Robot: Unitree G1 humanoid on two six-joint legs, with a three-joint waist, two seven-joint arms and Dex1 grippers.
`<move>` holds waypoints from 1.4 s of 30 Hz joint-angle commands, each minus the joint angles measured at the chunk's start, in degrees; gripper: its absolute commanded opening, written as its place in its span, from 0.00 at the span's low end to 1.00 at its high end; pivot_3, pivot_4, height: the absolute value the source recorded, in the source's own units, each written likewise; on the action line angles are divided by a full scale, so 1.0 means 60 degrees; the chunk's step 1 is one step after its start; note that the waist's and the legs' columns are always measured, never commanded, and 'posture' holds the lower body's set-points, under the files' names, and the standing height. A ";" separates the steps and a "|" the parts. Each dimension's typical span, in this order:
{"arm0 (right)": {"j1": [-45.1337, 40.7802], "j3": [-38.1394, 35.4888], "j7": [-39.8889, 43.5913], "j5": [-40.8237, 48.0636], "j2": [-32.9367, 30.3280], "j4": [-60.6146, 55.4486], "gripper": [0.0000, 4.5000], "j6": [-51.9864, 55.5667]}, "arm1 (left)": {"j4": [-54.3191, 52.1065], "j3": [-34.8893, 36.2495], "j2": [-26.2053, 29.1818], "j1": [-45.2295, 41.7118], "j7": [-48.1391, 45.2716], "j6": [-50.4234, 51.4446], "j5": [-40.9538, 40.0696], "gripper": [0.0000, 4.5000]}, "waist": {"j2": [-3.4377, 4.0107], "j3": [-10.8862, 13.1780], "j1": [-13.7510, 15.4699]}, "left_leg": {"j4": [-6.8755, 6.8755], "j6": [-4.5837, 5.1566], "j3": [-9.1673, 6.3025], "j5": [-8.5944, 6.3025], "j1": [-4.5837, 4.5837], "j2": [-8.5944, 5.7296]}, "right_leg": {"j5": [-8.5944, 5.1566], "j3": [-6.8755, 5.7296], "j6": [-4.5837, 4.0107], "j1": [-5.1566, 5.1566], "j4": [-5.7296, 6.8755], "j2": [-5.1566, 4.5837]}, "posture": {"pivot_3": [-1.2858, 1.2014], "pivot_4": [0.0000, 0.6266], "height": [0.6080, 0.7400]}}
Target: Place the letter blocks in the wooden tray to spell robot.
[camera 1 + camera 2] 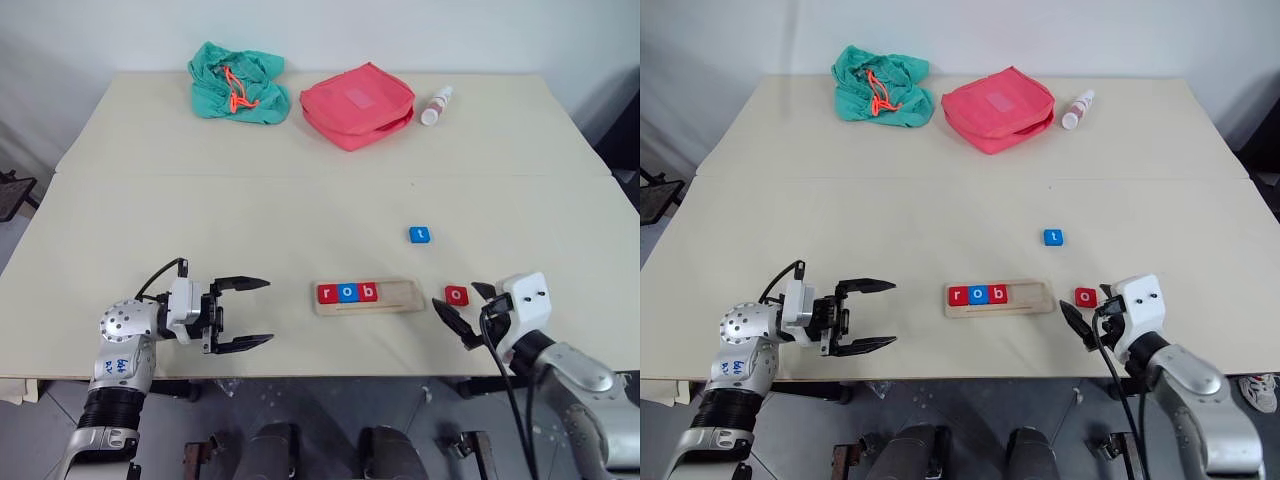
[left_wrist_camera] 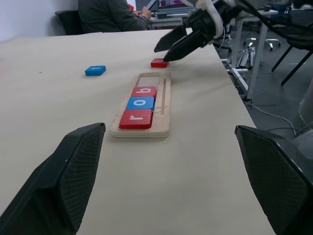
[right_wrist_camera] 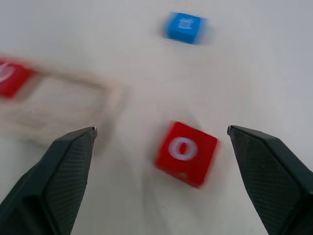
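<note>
Three tiles seated in tray, two loose on table

Three flat square letter blocks, red r (image 1: 327, 293), blue o (image 1: 347, 292) and red b (image 1: 367, 291), are seated in the long pale wooden tray (image 1: 400, 297). The red o tile (image 1: 456, 295) lies flat just beside the spread right gripper (image 1: 458, 305), ungripped. The blue t tile (image 1: 419, 234) lies apart. A seated person (image 2: 110, 14) is recorded by the left wrist view. The left gripper (image 1: 245, 314) is spread wide, empty.
</note>
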 commanded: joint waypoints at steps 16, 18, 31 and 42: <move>-0.4667 0.2559 0.6397 -0.1764 -0.3653 0.5922 0.99 -0.3883 | -0.0220 0.0686 0.0575 0.0473 -0.0813 -0.0112 -0.0776 1.00 | -0.0001 0.0000 -0.0015 | 0.0010 0.0001 0.0004 0.0000 -0.0004 0.0004 | 0.0000 -0.0013 0.0000 0.0004 -0.0010 -0.0004 | 0.52 0.24 1.00; -0.5079 0.2840 0.6763 -0.2037 -0.3667 0.6416 0.99 -0.4170 | -0.0232 0.0845 0.0690 0.0601 -0.0881 -0.0075 -0.0884 1.00 | -0.0001 0.0000 -0.0026 | 0.0012 0.0002 0.0003 0.0000 -0.0004 0.0005 | 0.0000 -0.0016 0.0000 0.0004 -0.0010 -0.0005 | 0.52 0.24 1.00; -0.5902 0.3600 0.7324 -0.3135 -0.3601 0.7527 0.86 -0.4680 | -0.0242 0.0977 0.0750 0.0720 -0.0744 -0.0154 -0.0818 1.00 | -0.0001 0.0000 -0.0013 | 0.0018 0.0001 -0.0001 0.0000 -0.0007 0.0006 | 0.0000 -0.0022 0.0000 0.0004 -0.0009 -0.0005 | 0.52 0.24 1.00; -0.6402 0.3330 0.7117 -0.2898 -0.3370 0.6935 0.32 -0.3757 | -0.0085 0.0957 0.0754 0.0505 -0.0750 -0.0148 -0.0786 1.00 | 0.0000 0.0001 -0.0022 | 0.0022 0.0001 0.0001 0.0000 -0.0007 0.0006 | 0.0000 -0.0021 0.0000 0.0005 -0.0009 -0.0005 | 0.52 0.24 1.00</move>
